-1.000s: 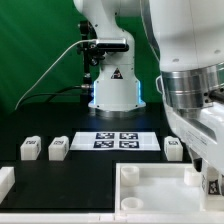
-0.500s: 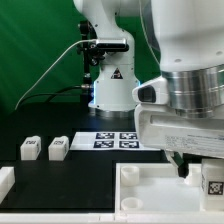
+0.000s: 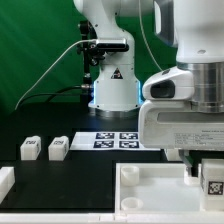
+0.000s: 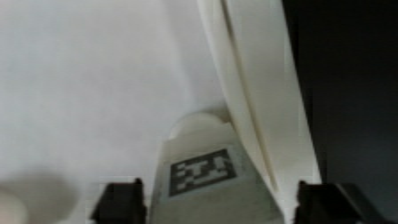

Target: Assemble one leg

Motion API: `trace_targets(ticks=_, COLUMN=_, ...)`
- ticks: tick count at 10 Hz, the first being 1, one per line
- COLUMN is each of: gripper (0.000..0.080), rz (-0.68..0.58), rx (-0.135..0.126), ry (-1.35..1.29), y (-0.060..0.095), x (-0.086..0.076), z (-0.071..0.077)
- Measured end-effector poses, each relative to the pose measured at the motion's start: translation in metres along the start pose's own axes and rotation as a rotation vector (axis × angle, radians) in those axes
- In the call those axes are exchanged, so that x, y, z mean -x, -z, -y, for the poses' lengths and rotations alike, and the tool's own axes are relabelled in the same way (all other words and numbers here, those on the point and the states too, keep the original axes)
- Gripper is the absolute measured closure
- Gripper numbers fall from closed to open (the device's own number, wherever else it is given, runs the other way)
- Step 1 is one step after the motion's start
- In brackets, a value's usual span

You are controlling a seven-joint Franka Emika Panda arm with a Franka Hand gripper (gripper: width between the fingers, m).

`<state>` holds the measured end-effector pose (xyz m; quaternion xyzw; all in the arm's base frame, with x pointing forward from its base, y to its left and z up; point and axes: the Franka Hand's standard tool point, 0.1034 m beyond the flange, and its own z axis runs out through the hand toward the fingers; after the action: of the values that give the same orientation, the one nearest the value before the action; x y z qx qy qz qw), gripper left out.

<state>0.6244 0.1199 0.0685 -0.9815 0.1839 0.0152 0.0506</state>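
Observation:
My gripper (image 3: 207, 180) hangs at the exterior view's right, over the right part of the large white tray-like piece (image 3: 150, 192). It is closing around a leg (image 3: 213, 184), a small white block with a black-and-white tag, standing in the tray. In the wrist view the leg (image 4: 201, 170) sits between the two dark fingertips (image 4: 121, 202), next to the tray's raised rim (image 4: 262, 90). Two more legs (image 3: 30, 148) (image 3: 58, 148) lie on the black table at the exterior view's left.
The marker board (image 3: 118, 140) lies behind the tray in the middle. The arm's base (image 3: 112, 85) stands behind it. A white part (image 3: 5, 181) shows at the exterior view's left edge. The hand's body hides the table behind the tray's right side.
The wrist has turned, so the hand's flat side now faces the camera. The leg stays at nearly the same spot in the tray.

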Motion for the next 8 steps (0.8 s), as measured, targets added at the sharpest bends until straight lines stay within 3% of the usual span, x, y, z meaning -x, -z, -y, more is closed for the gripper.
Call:
trace_targets(ticks=1, gripper=0.0512, rz=0.0, rx=0.0, ry=-0.113, y=-0.0001, x=0.0002, z=0.0002)
trace_targets(ticks=2, gripper=0.0512, rz=0.0, rx=-0.001, ry=-0.198, y=0.0, x=0.0003, z=0.0006)
trace_targets(ticks=4, gripper=0.0508, rz=0.019, rx=-0.031, ry=-0.645, y=0.0041, x=-0.0035, z=0.0035)
trace_targets(ticks=7, gripper=0.0508, rz=0.115, rx=-0.117, ry=-1.196, y=0.0004, x=-0.0068, z=0.0047)
trace_targets(ticks=8, gripper=0.0508, rz=0.123, rx=-0.122, ry=-1.32, y=0.0009, x=-0.008, z=0.0065)
